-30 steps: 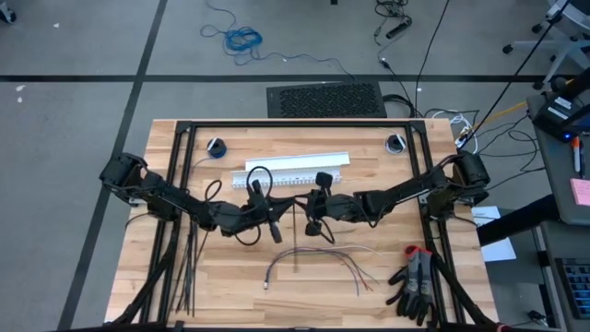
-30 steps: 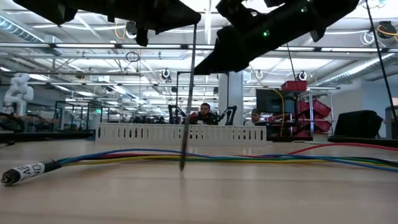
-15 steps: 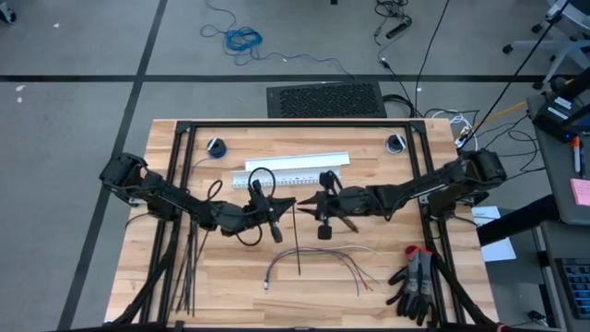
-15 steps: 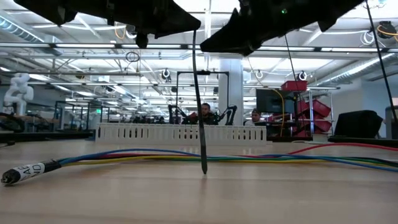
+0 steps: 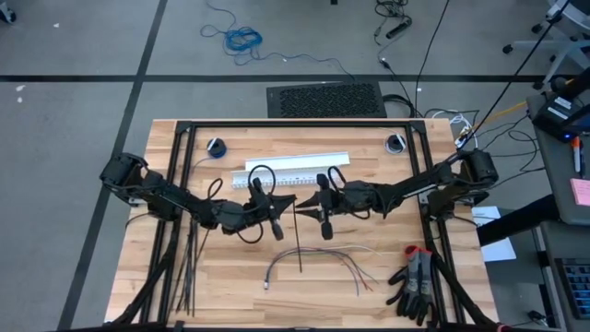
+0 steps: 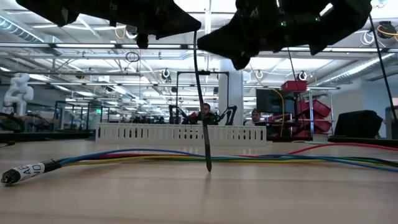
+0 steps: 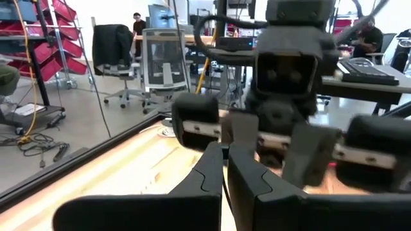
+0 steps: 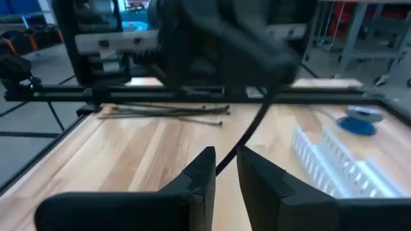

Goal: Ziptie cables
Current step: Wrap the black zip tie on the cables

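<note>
The left tool (image 5: 293,204) is clamped shut on one thin black plastic ziptie (image 6: 202,106), which hangs down to the pale wooden worktop (image 5: 230,267) across the loose bundle of thin grey and reddish cables (image 5: 318,260). The right tool (image 5: 312,202), slightly parted, faces it at the ziptie's top; whether it grips the strip I cannot tell. More black zipties (image 5: 189,272) lie at the worktop's left edge.

Both arms meet over the table's middle, crowding the space between the white slotted channel (image 5: 297,167) behind and the cables (image 5: 318,259) in front, where an upright ziptie (image 6: 201,102) hangs, while bare wood lies open near the black gloves (image 5: 414,282).
</note>
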Robot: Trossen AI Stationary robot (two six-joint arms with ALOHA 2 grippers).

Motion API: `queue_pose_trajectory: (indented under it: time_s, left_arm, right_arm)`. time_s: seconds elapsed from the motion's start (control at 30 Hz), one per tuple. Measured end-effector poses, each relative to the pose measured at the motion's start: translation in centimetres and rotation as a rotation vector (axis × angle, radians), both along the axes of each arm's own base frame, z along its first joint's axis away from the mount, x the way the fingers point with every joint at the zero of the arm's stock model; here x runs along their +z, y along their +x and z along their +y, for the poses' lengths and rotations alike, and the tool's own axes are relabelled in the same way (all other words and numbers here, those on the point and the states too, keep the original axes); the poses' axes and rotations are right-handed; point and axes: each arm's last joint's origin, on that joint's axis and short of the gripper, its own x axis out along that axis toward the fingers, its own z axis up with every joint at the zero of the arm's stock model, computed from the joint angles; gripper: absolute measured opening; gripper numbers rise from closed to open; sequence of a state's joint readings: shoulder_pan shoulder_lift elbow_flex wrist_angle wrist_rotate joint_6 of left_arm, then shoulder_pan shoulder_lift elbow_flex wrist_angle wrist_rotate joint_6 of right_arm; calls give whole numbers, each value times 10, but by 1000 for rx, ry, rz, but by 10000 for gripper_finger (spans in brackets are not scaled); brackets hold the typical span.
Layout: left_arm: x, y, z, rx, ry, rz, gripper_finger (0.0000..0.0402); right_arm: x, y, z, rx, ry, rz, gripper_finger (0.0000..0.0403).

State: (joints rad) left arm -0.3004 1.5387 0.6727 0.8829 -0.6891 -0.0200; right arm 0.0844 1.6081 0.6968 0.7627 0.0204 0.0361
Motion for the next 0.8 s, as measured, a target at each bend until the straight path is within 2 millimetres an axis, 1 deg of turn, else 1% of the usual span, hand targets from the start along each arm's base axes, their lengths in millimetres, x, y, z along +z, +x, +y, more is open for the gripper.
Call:
queue_pose_trajectory:
  time_s: [0.13, 0.3, 0.43, 0.57, 0.7, 0.8]
  left_arm:
    - [0, 0, 0, 1, 0, 1, 10]
    - [0, 0, 0, 0, 0, 1, 10]
    - [0, 0, 0, 0, 0, 1, 10]
    - [0, 0, 1, 3, 0, 2, 10]
    - [1, 0, 2, 2, -3, -10, 10]
    - [2, 0, 2, -1, 5, -16, 12]
  right_arm:
    - [-10, 4, -2, 5, 26, 11, 59]
    - [-16, 8, 0, 18, 43, -3, 56]
    - [-15, 8, -1, 15, 43, -11, 42]
    - [-15, 8, 0, 56, 54, -14, 8]
    - [-14, 8, -2, 80, 81, -16, 1]
    - [-12, 8, -6, 163, 125, -19, 1]
